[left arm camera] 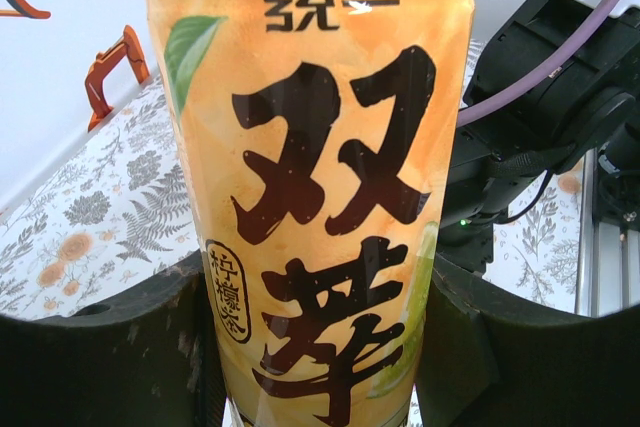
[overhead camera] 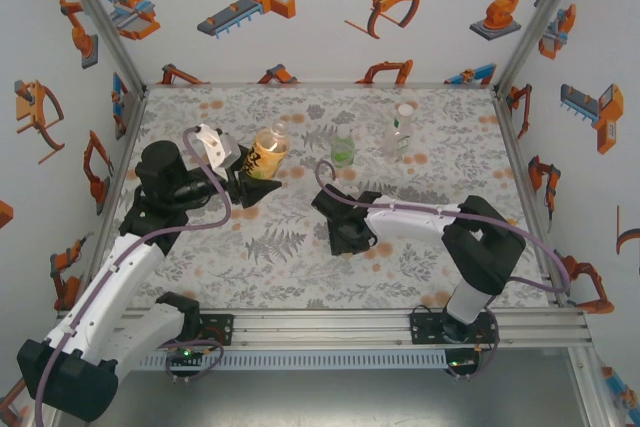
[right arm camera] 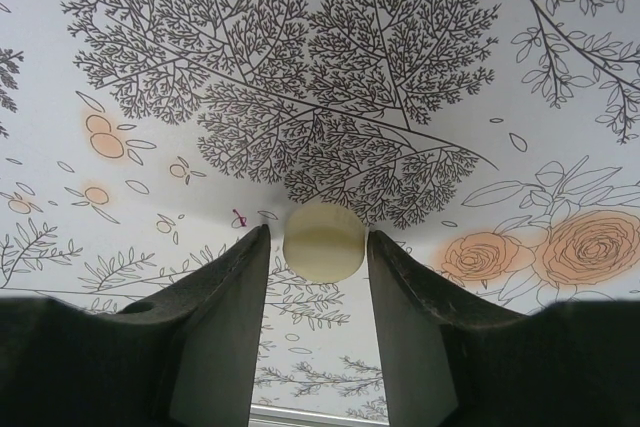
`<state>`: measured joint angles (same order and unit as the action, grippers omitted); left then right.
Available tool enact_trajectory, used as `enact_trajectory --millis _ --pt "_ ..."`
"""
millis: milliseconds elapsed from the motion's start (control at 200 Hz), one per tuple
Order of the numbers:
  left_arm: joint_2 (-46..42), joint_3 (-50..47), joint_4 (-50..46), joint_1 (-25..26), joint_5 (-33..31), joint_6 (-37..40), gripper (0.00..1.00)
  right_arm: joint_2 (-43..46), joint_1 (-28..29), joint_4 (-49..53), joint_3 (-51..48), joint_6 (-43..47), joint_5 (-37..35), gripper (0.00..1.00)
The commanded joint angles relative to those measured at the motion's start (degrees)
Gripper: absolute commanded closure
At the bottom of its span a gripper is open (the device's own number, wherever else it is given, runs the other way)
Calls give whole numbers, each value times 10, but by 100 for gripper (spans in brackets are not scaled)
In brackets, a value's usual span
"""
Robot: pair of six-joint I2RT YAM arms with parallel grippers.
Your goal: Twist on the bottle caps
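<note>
The left claw (overhead camera: 258,179) pinches the amber bottle (left arm camera: 320,197) low on its body, the label facing the wrist. The right claw (right arm camera: 317,247) hangs spread over the mat (right arm camera: 150,67). A yellowish cap (right arm camera: 323,241) lies between its tips, seemingly untouched. Beyond it stand the green bottle (overhead camera: 343,151) and the clear bottle (overhead camera: 400,127).

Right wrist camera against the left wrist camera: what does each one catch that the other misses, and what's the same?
Right wrist: a pale yellowish cap lying on the mat between the open right fingers. Left wrist: the amber bottle with its printed label, clamped between the left fingers, and the other arm behind it. Shared: dark fingers at the bottom and the flower-and-fern mat.
</note>
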<state>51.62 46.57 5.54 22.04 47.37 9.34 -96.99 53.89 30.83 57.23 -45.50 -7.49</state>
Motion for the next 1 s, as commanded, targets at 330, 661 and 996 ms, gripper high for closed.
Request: enact_trajectory --millis 330,661,996 --pt "0 5 14 -2 8 -4 100 -10 6 22 20 -8 0 64" --pt "0 5 11 -1 8 -1 100 0 6 25 24 -6 3 74" --pt "8 18 -35 10 9 37 100 85 -7 -7 25 77 53 76"
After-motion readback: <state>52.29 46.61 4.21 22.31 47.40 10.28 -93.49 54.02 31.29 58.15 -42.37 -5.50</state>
